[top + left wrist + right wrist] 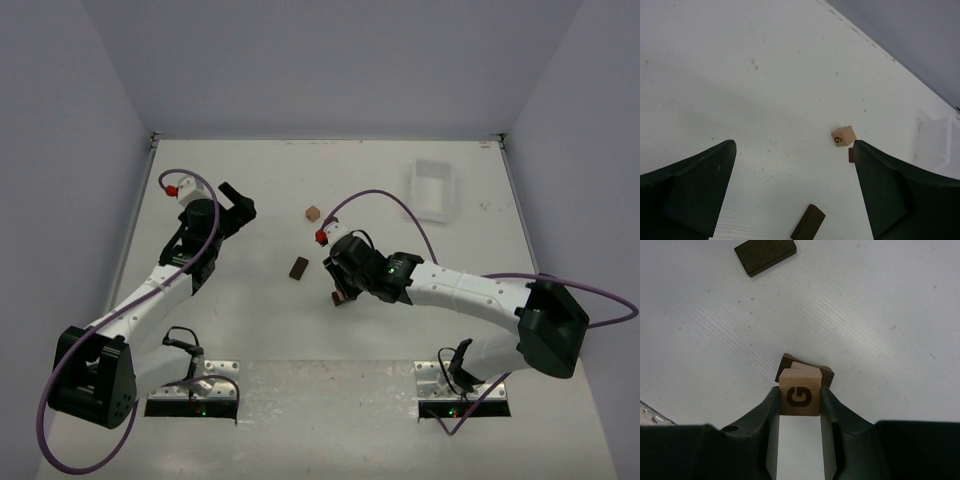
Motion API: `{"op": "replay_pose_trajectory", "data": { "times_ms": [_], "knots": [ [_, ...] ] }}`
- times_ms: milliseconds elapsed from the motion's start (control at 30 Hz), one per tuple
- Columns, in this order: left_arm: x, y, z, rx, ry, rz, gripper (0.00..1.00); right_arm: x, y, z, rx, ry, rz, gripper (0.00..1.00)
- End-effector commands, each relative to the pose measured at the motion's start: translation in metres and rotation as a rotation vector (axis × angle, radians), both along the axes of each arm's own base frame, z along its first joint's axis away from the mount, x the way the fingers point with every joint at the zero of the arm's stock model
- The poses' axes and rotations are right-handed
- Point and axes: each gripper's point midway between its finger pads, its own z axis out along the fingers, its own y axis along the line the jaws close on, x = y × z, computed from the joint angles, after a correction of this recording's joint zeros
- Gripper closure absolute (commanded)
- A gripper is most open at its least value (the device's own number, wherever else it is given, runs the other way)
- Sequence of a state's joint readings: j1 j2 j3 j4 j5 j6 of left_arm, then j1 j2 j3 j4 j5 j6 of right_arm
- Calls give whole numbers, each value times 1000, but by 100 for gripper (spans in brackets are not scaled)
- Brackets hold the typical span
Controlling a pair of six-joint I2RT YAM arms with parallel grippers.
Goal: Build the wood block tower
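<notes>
My right gripper [799,399] is shut on a light tan cube [799,392] marked with a G. The cube is held just over a dark brown block [826,374] that lies on the table with a smaller tan piece [801,365] on top of it; I cannot tell whether they touch. From above, this gripper [341,293] is near the table's middle. A flat dark brown block [298,267] [765,255] [808,222] lies to its left. Farther back sits a tan cube [313,212] [843,135] with a small dark piece [851,155] beside it. My left gripper [240,200] [794,150] hangs open and empty at the left.
A white plastic tray [432,188] [935,140] stands at the back right of the table. Purple cables loop over both arms. The table's back edge meets the wall beyond the tray.
</notes>
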State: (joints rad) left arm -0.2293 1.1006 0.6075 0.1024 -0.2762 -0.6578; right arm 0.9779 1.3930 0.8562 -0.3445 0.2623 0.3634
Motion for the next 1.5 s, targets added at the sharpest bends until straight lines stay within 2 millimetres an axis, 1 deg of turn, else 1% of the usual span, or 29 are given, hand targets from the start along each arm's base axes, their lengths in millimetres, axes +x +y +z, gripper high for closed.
{"op": "replay_pose_trajectory", "data": {
  "times_ms": [0,700,1267,1467],
  "knots": [
    [8,-2,15,-1,-53,-9,0,6,5,4,11,-27,-17,84],
    [8,-1,12,2,-45,-3,0,1,0,-3,2,-4,-37,79],
    [7,0,11,3,-43,2,0,1,-3,-3,-1,-12,-64,74],
    [7,0,11,3,-43,2,0,-1,0,-2,6,-6,-59,73]
  ]
}}
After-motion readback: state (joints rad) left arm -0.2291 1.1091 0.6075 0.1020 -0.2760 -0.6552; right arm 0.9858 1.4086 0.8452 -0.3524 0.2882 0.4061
